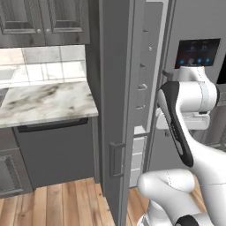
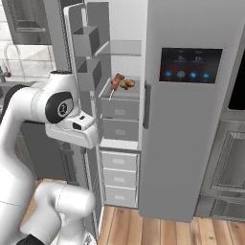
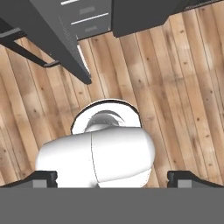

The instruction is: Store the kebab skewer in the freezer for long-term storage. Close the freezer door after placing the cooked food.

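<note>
The kebab skewer (image 2: 118,83) lies on a white shelf inside the freezer (image 2: 120,143), above the grey drawers. The freezer door (image 1: 114,101) stands wide open, nearly edge-on in the left base view, with its handle (image 1: 115,159) low down. In the right base view its inner face carries grey bins (image 2: 88,45). My gripper (image 3: 116,179) hangs in front of the freezer and points down at the floor. It is open, with the fingertips (image 3: 43,178) far apart and nothing held. The foot of the freezer door (image 3: 52,39) crosses the top left of the hand view.
The fridge's other door with the black touchscreen (image 2: 191,64) is shut, right of the freezer. A marble counter (image 1: 44,101) runs left of the open door, under dark wall cabinets (image 1: 44,20). A wood floor (image 3: 183,65) lies below. Grey cabinet fronts (image 2: 229,158) stand at the far right.
</note>
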Robot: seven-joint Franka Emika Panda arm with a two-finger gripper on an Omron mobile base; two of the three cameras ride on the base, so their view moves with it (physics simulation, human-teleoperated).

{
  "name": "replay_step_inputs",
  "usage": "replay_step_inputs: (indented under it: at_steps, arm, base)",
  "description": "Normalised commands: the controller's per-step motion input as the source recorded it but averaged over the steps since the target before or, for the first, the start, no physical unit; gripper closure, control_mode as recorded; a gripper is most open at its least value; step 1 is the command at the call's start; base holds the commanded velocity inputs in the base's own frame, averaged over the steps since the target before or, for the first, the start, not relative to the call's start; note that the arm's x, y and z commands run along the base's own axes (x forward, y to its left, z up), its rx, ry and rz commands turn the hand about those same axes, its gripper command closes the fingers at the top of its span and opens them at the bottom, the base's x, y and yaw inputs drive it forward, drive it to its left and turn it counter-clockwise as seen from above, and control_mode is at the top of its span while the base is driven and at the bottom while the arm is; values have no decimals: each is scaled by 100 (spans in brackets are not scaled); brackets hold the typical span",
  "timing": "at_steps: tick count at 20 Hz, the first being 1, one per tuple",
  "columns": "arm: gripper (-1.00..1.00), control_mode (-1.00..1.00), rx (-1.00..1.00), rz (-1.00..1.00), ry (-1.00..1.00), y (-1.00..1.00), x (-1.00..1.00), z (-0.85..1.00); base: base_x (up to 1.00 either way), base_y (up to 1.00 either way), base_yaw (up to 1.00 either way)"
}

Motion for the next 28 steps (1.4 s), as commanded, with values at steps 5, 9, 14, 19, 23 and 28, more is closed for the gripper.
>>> replay_step_inputs:
  at_steps: [5,9,14,19,23,28]
  arm:
    - [-100,-100,0,0,0,0,0,0]
    - [-100,-100,0,0,0,0,0,0]
    - [-100,-100,-10,1,1,48,0,8]
    - [-100,-100,-36,0,6,71,-2,2]
    - [-100,-100,-37,0,12,59,0,0]
    - [-100,-100,-26,0,10,83,51,0]
  base:
    - [0,0,1]
    - [0,0,0]
    - [0,0,0]
    - [0,0,0]
    - [0,0,0]
    - [0,0,0]
